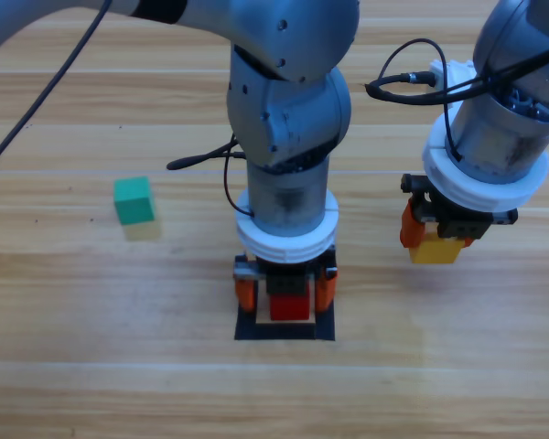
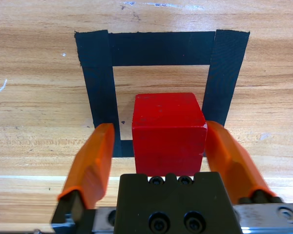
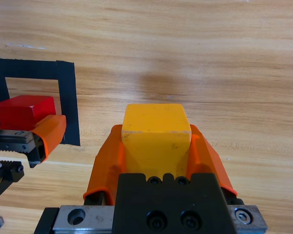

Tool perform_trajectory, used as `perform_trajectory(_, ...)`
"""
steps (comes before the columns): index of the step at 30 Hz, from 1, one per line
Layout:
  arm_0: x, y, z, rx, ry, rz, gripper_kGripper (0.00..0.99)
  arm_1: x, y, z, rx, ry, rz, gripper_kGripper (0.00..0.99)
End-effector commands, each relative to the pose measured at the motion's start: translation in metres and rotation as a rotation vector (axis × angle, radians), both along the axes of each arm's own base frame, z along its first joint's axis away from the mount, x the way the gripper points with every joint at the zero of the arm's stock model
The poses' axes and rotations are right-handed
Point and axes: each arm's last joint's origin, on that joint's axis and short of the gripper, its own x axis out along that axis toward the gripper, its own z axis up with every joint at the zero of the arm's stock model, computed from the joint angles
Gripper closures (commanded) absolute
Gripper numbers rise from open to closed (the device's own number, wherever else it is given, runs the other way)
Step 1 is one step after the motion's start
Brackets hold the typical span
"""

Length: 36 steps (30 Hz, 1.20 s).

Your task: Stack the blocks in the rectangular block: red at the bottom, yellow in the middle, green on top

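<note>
The red cube (image 1: 290,308) (image 2: 169,131) sits inside the black tape square (image 1: 256,331) (image 2: 158,48), close to one side. My left gripper (image 1: 285,294) (image 2: 158,127) is down over it and open. One jaw stands a small gap off the cube and the other is at its opposite face. My right gripper (image 1: 436,240) (image 3: 156,134) hangs to the right of the square, shut on the yellow cube (image 1: 435,251) (image 3: 156,129) above the wood. The green cube (image 1: 133,200) rests on the table far to the left, apart from both arms.
The right wrist view shows the tape square (image 3: 68,97) and red cube (image 3: 24,111) to the left of the held yellow cube. The left arm's grey body stands over the square. Black cables trail from both arms.
</note>
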Motion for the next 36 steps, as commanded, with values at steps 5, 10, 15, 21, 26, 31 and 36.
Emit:
perform_trajectory(5, -0.006, -0.001, -0.012, 0.025, 0.011, 0.023, 0.100, -0.007, 0.007, -0.008, -0.040, 0.014, 0.032, 0.881)
perform_trajectory(10, -0.009, 0.001, 0.017, -0.028, -0.029, 0.025, 0.067, -0.007, 0.007, -0.007, -0.040, 0.009, 0.027, 0.881)
perform_trajectory(15, -0.019, 0.015, 0.068, -0.095, -0.106, 0.042, 0.063, -0.009, 0.008, -0.006, -0.039, 0.010, 0.024, 0.881)
perform_trajectory(21, -0.045, 0.052, 0.150, -0.194, -0.249, 0.051, 0.039, -0.015, 0.016, -0.004, -0.040, 0.019, 0.017, 0.881)
perform_trajectory(26, -0.074, 0.115, 0.207, -0.225, -0.383, 0.022, 0.011, -0.026, 0.038, 0.007, -0.027, 0.012, 0.037, 0.881)
perform_trajectory(31, -0.082, 0.184, 0.242, -0.228, -0.485, -0.023, 0.004, -0.025, 0.065, 0.002, -0.029, 0.037, 0.048, 0.881)
perform_trajectory(36, -0.079, 0.228, 0.245, -0.194, -0.496, -0.047, 0.000, -0.022, 0.091, -0.004, -0.010, 0.047, 0.065, 0.881)
